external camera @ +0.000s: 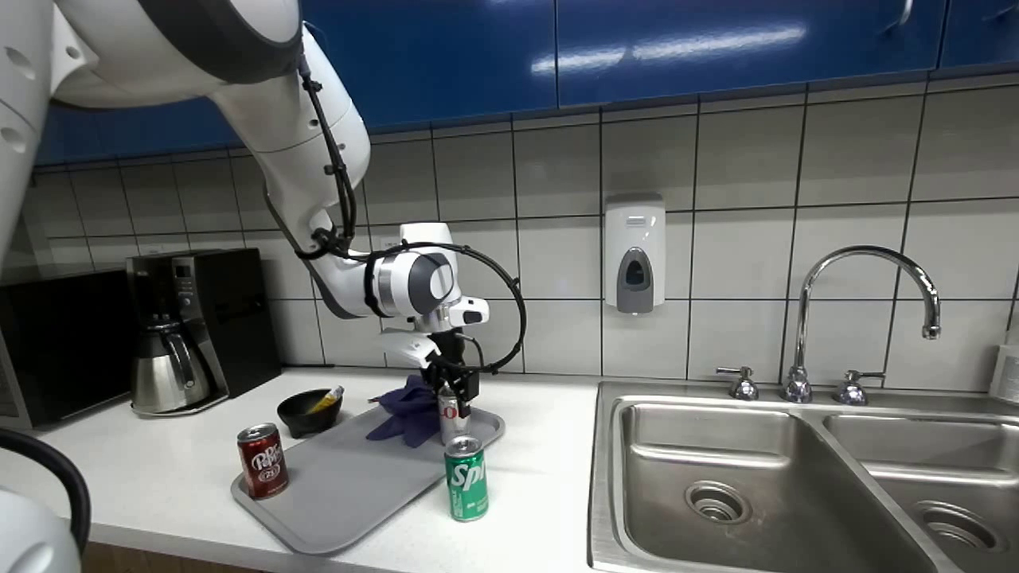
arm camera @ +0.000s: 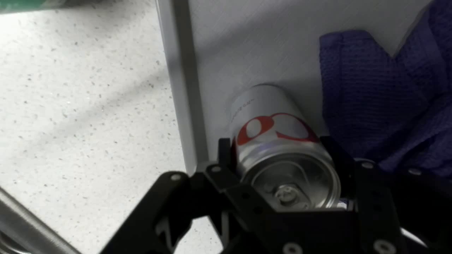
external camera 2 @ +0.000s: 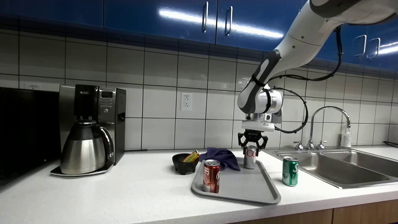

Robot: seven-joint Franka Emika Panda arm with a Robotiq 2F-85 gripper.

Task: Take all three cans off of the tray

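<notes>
Arm (external camera 2: 298,51) bent, pincer (external camera 2: 251,151) downward, gripping silver can (external camera 2: 249,161)

My arm (external camera 2: 295,49) slants down from above; below my wrist (external camera 2: 260,101) my tool (external camera 2: 251,151) points straight down, its two fingers (arm camera: 224,151) clamped inward from opposite sides, gripping.

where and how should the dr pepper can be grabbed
Likely best by the upper side wall of the Dr Pepper can, from straight above: it stands upright on the tray, its round body offers opposing sides and nothing covers its top.
</notes>
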